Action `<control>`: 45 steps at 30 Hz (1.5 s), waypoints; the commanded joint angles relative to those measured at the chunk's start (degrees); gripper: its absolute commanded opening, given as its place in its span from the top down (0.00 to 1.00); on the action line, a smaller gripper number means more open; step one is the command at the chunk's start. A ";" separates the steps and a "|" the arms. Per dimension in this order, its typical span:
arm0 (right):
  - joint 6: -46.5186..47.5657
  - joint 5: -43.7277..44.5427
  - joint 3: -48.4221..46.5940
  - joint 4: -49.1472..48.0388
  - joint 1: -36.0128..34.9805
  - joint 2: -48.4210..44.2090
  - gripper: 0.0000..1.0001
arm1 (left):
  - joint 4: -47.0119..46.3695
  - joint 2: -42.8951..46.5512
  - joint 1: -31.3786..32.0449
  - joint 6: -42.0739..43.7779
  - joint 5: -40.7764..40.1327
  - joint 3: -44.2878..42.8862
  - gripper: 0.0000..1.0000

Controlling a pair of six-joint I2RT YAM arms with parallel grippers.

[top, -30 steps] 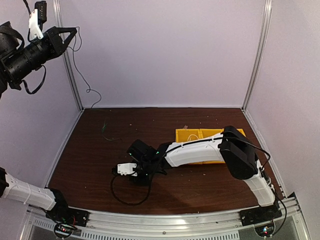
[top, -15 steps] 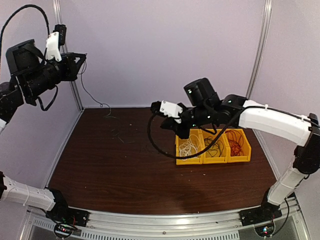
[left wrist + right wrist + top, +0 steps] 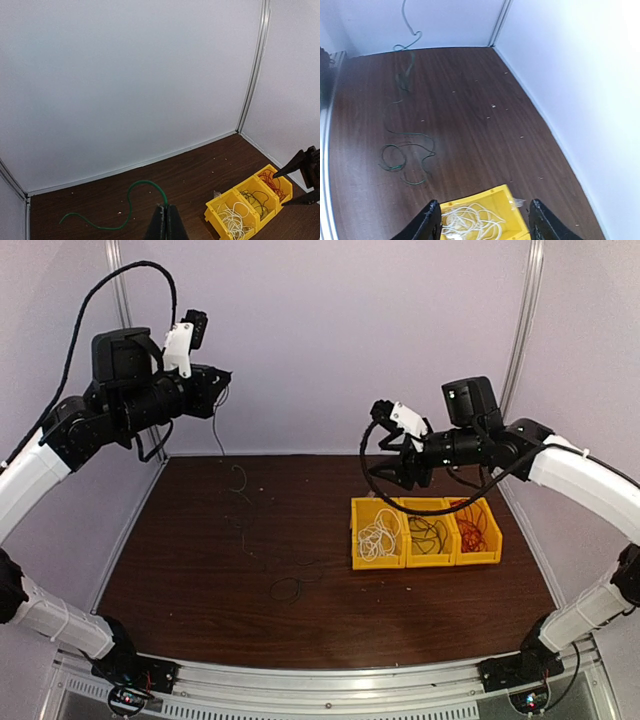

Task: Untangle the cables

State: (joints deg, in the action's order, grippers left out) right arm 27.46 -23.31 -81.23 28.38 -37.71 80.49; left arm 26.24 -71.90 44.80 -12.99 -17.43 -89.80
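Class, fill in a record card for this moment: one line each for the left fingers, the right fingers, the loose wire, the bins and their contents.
left fingers: shut on the green wire, raised high over the far left of the table
right fingers: open, holding nothing, in the air by the bins
green wire: hangs from the left fingers to the table, its free end lying in loose loops
yellow bins: three, side by side, on the table's right
contents: white wires nearest the table's middle, black wires in the centre bin, red wires nearest the right wall
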 commanded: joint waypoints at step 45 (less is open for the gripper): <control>-11.19 -5.39 -30.19 1.89 -13.60 60.02 0.73 | -1.06 5.94 0.12 -0.06 4.60 -9.25 1.00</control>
State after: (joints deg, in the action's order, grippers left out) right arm 16.95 -26.55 -107.70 26.74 -51.03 136.97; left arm 27.09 -66.94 44.80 -12.99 -12.12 -99.96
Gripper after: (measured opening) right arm 0.405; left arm 0.009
